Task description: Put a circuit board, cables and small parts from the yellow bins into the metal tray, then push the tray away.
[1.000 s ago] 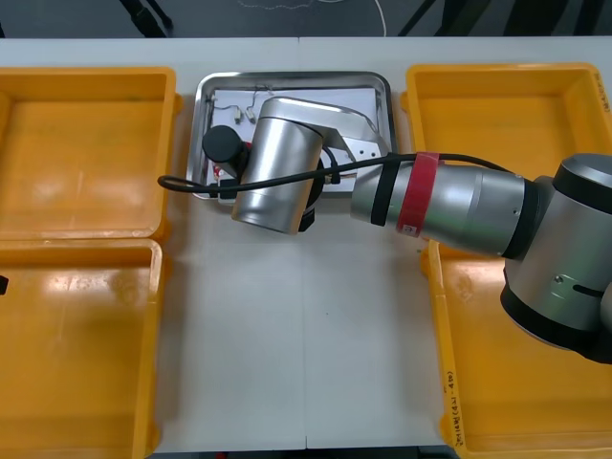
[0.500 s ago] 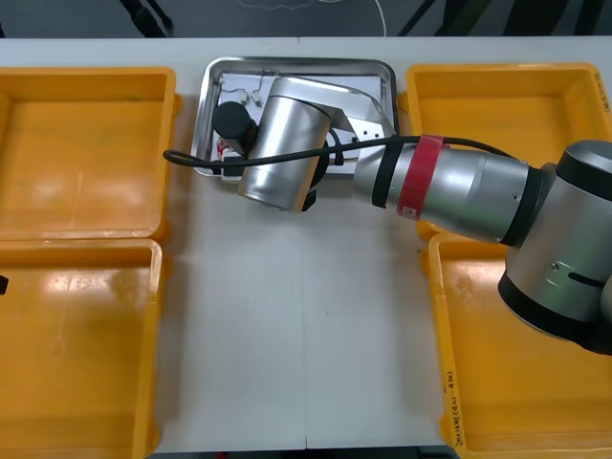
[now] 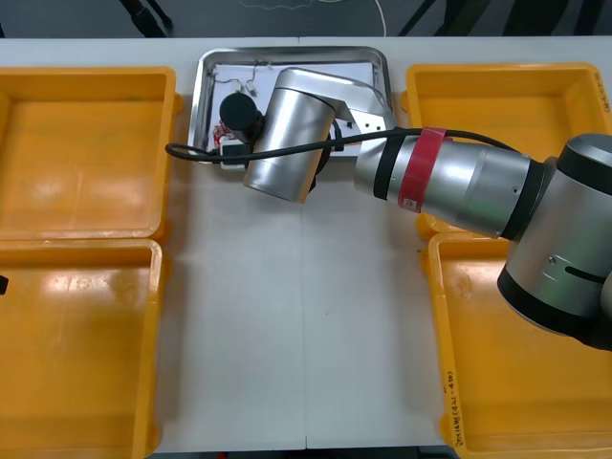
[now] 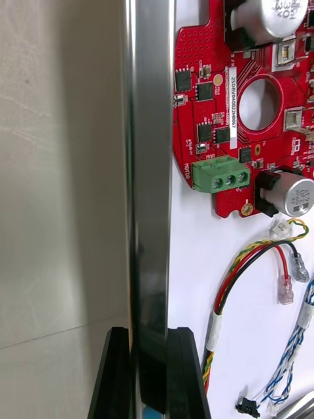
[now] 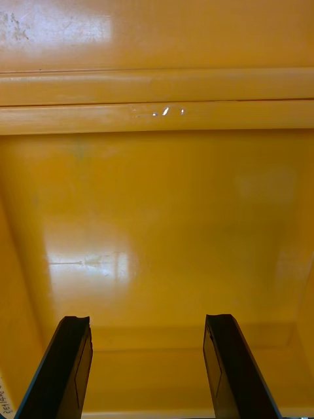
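The metal tray [image 3: 205, 76] lies at the table's far edge between the yellow bins. My right arm's wrist [image 3: 287, 134] reaches over its near rim. In the right wrist view my right gripper [image 4: 152, 366] is shut on the tray's shiny rim [image 4: 150, 163]. On the tray's white inside lie a round red circuit board [image 4: 222, 118], a red and yellow cable [image 4: 242, 268] and a twisted blue and white cable [image 4: 297, 340]. My left gripper [image 5: 147, 366] stands open above the bare floor of a yellow bin [image 5: 157, 216].
Two yellow bins [image 3: 81, 153] [image 3: 76, 354] stand at the left of the table and two [image 3: 507, 105] [image 3: 516, 382] at the right. A strip of bare table [image 3: 296, 316] runs between them in front of the tray.
The tray has slid away toward the table's far edge, with my right gripper on its rim moving along. The left arm has stayed put.
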Controlling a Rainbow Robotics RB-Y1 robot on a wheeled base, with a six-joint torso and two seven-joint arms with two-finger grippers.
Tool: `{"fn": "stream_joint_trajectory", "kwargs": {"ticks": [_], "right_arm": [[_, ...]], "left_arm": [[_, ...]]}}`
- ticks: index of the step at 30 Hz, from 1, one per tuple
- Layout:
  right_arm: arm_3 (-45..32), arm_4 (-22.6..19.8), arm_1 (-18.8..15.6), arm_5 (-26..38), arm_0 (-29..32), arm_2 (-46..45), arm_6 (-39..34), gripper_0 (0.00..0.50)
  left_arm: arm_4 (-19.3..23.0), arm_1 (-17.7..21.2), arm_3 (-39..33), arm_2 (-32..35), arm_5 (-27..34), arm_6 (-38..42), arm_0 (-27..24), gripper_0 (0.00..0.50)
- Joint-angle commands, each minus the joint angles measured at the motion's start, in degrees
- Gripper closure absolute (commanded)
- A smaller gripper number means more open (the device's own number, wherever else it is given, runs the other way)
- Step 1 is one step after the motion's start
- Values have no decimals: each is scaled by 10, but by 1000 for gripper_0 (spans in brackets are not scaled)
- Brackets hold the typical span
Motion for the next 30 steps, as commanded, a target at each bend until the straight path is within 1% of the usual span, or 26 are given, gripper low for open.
{"fn": "stream_joint_trajectory", "kwargs": {"ticks": [1, 10, 23, 30], "right_arm": [[0, 25, 13, -11, -36, -21, 18, 500], [24, 32, 13, -40, -36, -21, 19, 500], [24, 36, 13, -43, -33, -18, 15, 500], [24, 36, 12, -47, -33, -1, 13, 500]], "left_arm": [[3, 24, -15, 17, 4, -31, 12, 0], [3, 24, -15, 17, 4, -31, 12, 0], [3, 24, -15, 17, 4, -31, 12, 0], [3, 24, -15, 17, 4, -31, 12, 0]]}}
